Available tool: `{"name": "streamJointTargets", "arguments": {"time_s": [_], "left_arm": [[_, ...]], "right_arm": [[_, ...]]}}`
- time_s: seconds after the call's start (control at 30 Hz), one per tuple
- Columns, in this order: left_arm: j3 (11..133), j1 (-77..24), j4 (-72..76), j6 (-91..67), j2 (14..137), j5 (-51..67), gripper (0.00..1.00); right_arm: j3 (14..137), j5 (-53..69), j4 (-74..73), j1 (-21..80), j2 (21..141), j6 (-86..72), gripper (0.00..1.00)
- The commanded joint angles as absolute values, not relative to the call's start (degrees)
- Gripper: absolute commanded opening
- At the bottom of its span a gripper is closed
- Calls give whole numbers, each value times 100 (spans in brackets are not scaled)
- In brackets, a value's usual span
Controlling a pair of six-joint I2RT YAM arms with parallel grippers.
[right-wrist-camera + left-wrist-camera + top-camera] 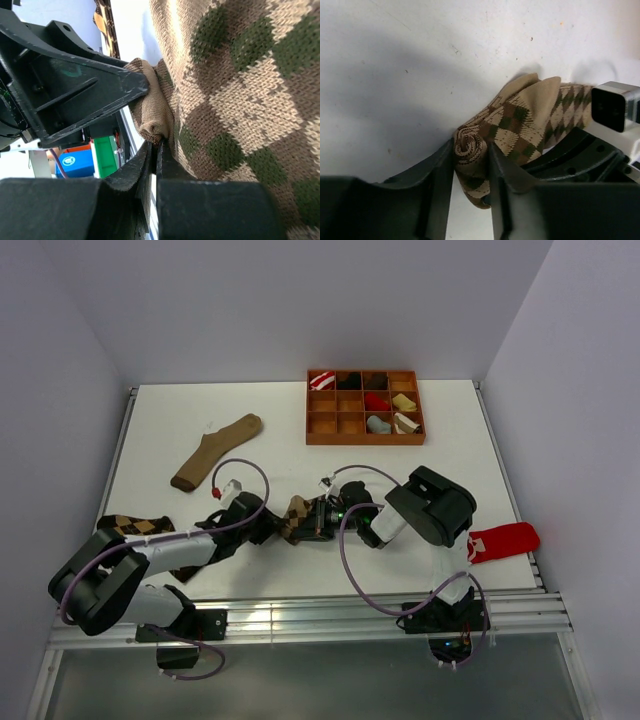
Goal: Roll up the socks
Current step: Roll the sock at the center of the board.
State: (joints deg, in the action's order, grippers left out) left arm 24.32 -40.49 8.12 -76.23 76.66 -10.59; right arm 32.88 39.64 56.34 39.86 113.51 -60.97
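Near the middle of the table [452, 465], the lighter argyle sock [296, 518] is gripped by both tools: its coiled end is clenched by the left tool [470, 152], and its loose fabric is pinched by the right tool [156, 149]. Rolling seems barely begun. The darker argyle sock [132, 526] lies flat and unrolled at the left.
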Motion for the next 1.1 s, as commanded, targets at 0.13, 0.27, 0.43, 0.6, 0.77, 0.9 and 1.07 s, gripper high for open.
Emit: {"name": "streamJointTargets", "arguments": {"time_s": [0.13,0.27,0.43,0.6,0.77,0.9,1.07], "left_arm": [[3075,-4157,18,-7331,8006,-1230,20],[3664,-4192,-1009,-6989,8323,-1344,1],[4657,-4324,-2108,-6575,8911,-1546,0],[5465,-4447,-3014,-6197,9403,-1705,0],[5897,-4439,-3322,-5854,9720,-1512,0],[6222,-4447,-3489,-5696,10001,-1345,0],[6530,-4439,-3744,-5555,10239,-1222,0]], "right_arm": [[3190,3744,5046,3981,11242,-5810,4],[3103,3464,4817,3999,10812,-5380,21],[3050,2752,3966,4113,9873,-4256,39],[3015,1271,3209,4463,9010,-3211,47],[2997,-682,2743,5333,8368,-2453,51],[3155,-1905,2619,6090,8446,-1935,52],[3471,-3134,2619,6819,8911,-1574,53]]}}
